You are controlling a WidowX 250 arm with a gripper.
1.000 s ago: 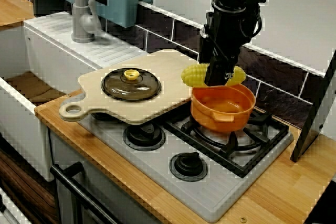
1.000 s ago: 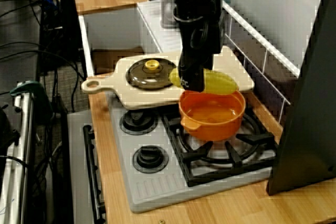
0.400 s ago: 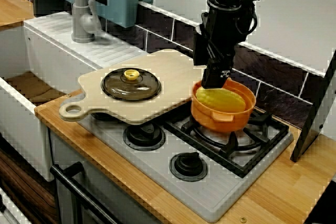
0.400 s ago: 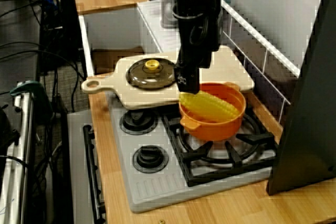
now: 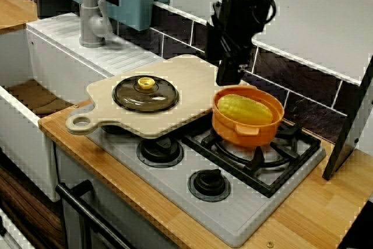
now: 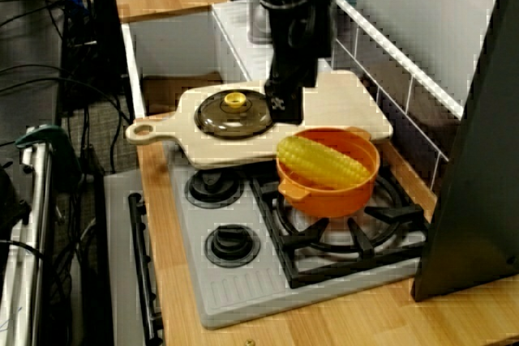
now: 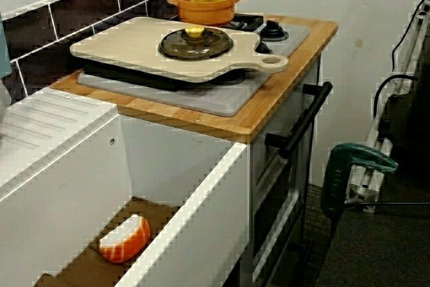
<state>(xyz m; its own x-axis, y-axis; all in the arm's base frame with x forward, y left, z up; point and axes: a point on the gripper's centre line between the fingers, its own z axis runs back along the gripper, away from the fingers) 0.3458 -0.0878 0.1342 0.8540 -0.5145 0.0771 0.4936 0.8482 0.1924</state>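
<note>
Gripper (image 5: pixel 228 77) hangs just above pot (image 5: pixel 242 133) rim; open or closed, can't tell. Corn (image 5: pixel 243 109) lies inside pot.

There is one orange pot (image 5: pixel 247 125), one corn cob (image 5: pixel 243 109), one wooden cutting board (image 5: pixel 186 83) and one dark lid (image 5: pixel 145 94). Two round stove knobs (image 5: pixel 160 151) show. There is also one faucet (image 5: pixel 92 16) and one orange-and-white piece (image 7: pixel 124 238).

black arm drops in from 12 o'clock, near vertical. end effector (image 5: pixel 228 77) points to 6 o'clock, hanging free and empty; jaw gap not readable.
</note>
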